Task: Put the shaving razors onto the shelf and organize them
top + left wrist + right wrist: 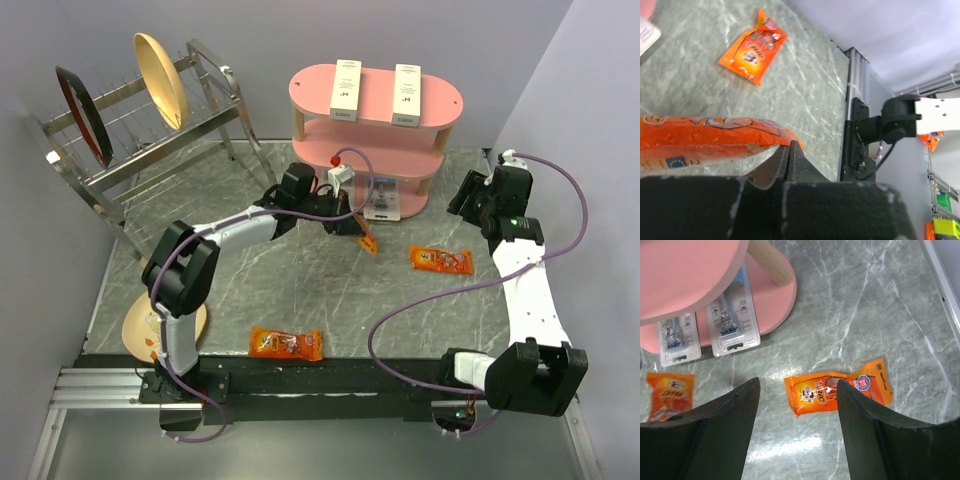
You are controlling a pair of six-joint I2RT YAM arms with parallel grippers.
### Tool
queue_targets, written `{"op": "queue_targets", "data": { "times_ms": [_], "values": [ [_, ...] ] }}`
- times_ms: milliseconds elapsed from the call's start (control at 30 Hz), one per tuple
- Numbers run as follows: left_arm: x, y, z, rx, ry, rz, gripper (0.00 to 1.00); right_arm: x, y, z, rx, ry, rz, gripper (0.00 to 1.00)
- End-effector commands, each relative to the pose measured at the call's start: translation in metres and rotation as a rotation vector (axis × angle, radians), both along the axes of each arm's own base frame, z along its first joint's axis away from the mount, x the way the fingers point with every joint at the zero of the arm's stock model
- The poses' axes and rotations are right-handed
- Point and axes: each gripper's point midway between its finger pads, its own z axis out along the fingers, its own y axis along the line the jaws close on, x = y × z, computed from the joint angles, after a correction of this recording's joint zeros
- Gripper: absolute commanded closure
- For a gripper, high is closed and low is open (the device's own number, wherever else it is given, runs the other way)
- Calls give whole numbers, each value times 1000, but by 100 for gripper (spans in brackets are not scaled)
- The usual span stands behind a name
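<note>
On the shelf [776, 299], lowest board, under the middle tier: both razors [732, 322], flat, side by side, barely apart. Run with long axes parallel, pointing straight out of the shelf's front, and overhang that front edge with their near ends. Look placed, then, though hardly squared up.

Just off the shelf's front, directly in front of the razors: left gripper [356, 230], clamped on an orange packet [705, 137]. Sits nearer than the other arm, yet has its jaws full. Off the shelf's right end, well apart from the razors: right gripper [796, 384], spread wide and holding nothing. Faces the shelf's front corner, razors ahead and to its left, seen end-on.

Probably calls for a push along that long axis, deeper under the middle tier, or a pinch across the narrow width. Favours the free right gripper over the loaded left one.

Between right gripper and shelf, on the surface [880, 315]: a second orange packet [837, 390], likely cleared only by a high approach. Just beside the right-hand razor pack: a wooden post [767, 260] of the shelf, tight for wide jaws. On the shelf's top board: two white boxes [346, 88], out of the way. Far left of the shelf: a wire rack [150, 130], no concern.
</note>
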Motion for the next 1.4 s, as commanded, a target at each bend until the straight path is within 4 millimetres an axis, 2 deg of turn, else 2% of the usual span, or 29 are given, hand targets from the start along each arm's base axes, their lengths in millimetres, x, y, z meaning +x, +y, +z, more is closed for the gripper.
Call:
{"op": "queue_targets", "data": {
  "times_ms": [0,167,233,267,333,367,467,533,567,633,667,700,733,800,833,867,933,967,1067,1167,1233,1333,1367],
  "values": [
    [-11,7,46,-91,-114,-54,99,8,-10,23,-52,-69,-15,30],
    [-10,7,109,-179,-240,-43,99,3,-17,23,-86,-68,-28,30],
    [-11,6,128,-207,-275,-55,99,1,-19,24,-98,-72,-26,30],
    [-9,5,145,-231,-306,-57,99,0,-20,25,-106,-73,-29,30],
    [-8,2,157,-259,-314,-66,99,-3,-21,23,-113,-70,-31,30],
    [-6,0,169,-279,-331,-67,99,-4,-22,24,-115,-73,-34,30],
    [-4,-4,187,-313,-342,-68,99,-8,-25,22,-121,-71,-39,30],
    [-1,-6,190,-318,-345,-62,99,-11,-27,24,-125,-78,-48,30],
    [0,-7,199,-335,-358,-64,99,-12,-28,23,-128,-74,-47,30],
    [4,-13,197,-336,-358,-65,99,-15,-30,21,-128,-69,-56,30],
    [6,-15,203,-347,-375,-63,99,-17,-31,20,-126,-67,-60,30],
    [10,-19,197,-343,-367,-62,99,-18,-32,19,-126,-66,-65,30],
    [12,-21,202,-352,-379,-64,99,-18,-33,19,-127,-67,-67,30],
    [20,-29,193,-344,-375,-61,99,-19,-34,18,-127,-67,-69,30],
    [24,-31,197,-352,-391,-59,99,-19,-35,19,-127,-70,-74,30],
    [29,-36,186,-340,-383,-59,99,-19,-37,19,-127,-68,-78,30],
    [36,-40,184,-342,-393,-54,99,-20,-39,20,-128,-67,-85,30],
    [41,-43,174,-332,-384,-53,99,-20,-40,20,-129,-67,-85,30],
    [50,-49,161,-324,-376,-51,99,-19,-42,21,-131,-68,-92,30],
    [58,-54,158,-331,-375,-45,99,-19,-46,22,-135,-66,-99,30],
    [60,-55,164,-346,-388,-42,99,-19,-48,22,-143,-64,-101,30],
    [67,-58,162,-347,-390,-35,99,-19,-51,17,-142,-55,-111,30],
    [73,-58,155,-340,-376,-27,99,-20,-51,15,-141,-50,-112,30]
  ]
}}
